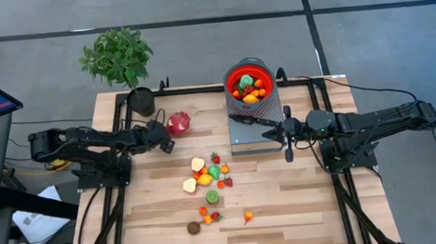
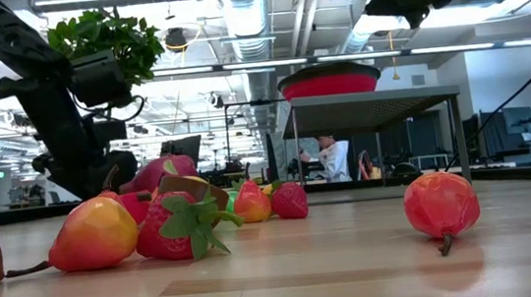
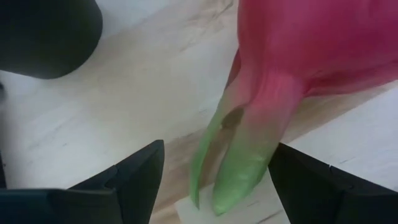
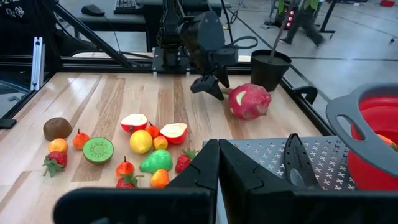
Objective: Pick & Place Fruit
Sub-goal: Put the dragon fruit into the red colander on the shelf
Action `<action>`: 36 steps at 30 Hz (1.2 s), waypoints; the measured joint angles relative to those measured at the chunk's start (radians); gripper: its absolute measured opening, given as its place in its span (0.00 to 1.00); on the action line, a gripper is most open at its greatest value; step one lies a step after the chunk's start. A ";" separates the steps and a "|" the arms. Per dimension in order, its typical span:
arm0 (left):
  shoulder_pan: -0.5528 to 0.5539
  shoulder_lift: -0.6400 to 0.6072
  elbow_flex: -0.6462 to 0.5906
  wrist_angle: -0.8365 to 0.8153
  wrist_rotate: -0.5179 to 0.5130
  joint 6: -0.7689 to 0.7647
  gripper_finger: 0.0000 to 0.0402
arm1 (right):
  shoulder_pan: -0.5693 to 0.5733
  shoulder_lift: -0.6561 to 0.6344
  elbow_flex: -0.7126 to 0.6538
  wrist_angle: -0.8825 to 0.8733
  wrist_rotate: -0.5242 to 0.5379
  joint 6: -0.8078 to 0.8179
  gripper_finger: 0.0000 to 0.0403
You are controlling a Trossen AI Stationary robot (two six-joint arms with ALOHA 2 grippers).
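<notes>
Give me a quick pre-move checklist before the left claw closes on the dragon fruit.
1. Left claw open: ok, dark fingers spread wide.
2. Pink-red dragon fruit with green tips lined up: ok, a green tip sits between the fingers in the left wrist view.
3. Claw around the fruit's body: not ok, only a tip is between the fingers.
4. Black plant pot clear of the grasp: ok, it stands apart from the fruit.
5. Right claw out of the way: ok, shut, over the grey perforated stand.
6. Round red bowl with grey outside has room: cannot tell, several fruits already inside.
</notes>
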 joint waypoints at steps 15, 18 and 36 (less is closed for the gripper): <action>0.000 0.003 0.000 0.013 0.003 -0.031 0.34 | 0.000 0.000 0.000 0.000 0.000 0.000 0.01; 0.000 0.003 0.000 0.015 0.005 -0.031 0.27 | 0.000 0.000 0.000 -0.001 0.000 0.000 0.01; -0.002 -0.007 0.000 0.019 0.083 -0.027 0.01 | 0.000 0.000 0.000 -0.002 0.000 0.000 0.01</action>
